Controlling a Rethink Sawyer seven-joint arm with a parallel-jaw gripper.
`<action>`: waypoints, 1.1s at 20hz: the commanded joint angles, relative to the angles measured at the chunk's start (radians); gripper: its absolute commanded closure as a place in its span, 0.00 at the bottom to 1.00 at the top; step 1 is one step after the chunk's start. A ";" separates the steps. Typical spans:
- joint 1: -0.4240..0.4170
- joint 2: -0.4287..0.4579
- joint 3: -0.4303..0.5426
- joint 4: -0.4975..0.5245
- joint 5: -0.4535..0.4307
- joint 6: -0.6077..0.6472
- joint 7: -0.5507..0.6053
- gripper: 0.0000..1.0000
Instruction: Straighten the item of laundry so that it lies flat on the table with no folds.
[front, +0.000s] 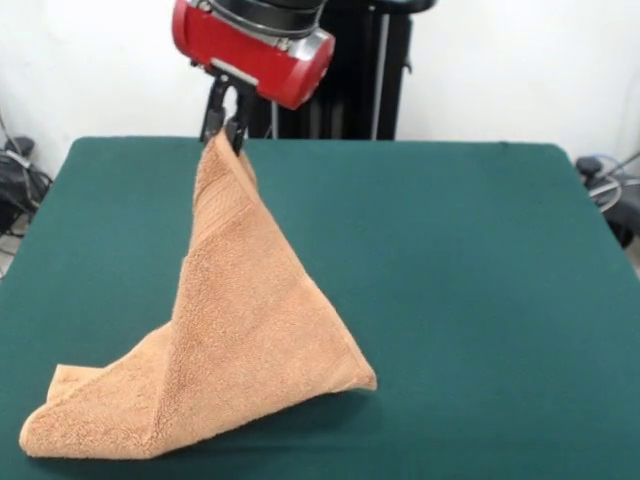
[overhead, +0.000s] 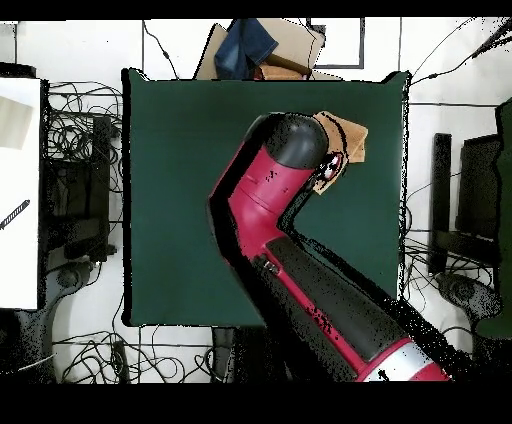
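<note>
**Towel lifted by one corner; spreading not yet done**

The gripper (front: 224, 128) is closed on the top corner of the towel (front: 235, 330), its two dark fingers pinched on the cloth just below the red wrist housing of the arm (front: 255, 45); the towel hangs from that corner as a tent-like triangle; its lower part rests on the table (front: 470, 280) near the edge closest to the front camera, towards that picture's left corner; one fold runs along the bottom left, and a doubled layer shows across the hanging face.

Step in hand, as judged: the lift-and-draw stage; the cloth is raised to let folds fall open, with flattening yet to come. The next move would call for carrying the held corner away from the resting end, towards the far edge, low enough that the cloth lays down progressively instead of dropping in a heap; release should come only once the corner is near the felt; the doubled lower left portion may stay folded and need a second grasp.

The front view shows the grip, the hang and the folds plainly; the overhead view hides most of this under the arm (overhead: 300, 250), leaving only a patch of towel (overhead: 350, 138) visible beside the gripper end, near one side edge of the table (overhead: 180, 200); it does, however, show much free felt available for spreading.
</note>
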 joint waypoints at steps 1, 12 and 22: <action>0.012 0.047 -0.136 0.080 -0.034 0.037 0.222 1.00; -0.066 0.203 -0.076 -0.163 -0.112 -0.069 0.005 1.00; -0.036 0.340 -0.009 -0.425 -0.113 -0.245 -0.056 1.00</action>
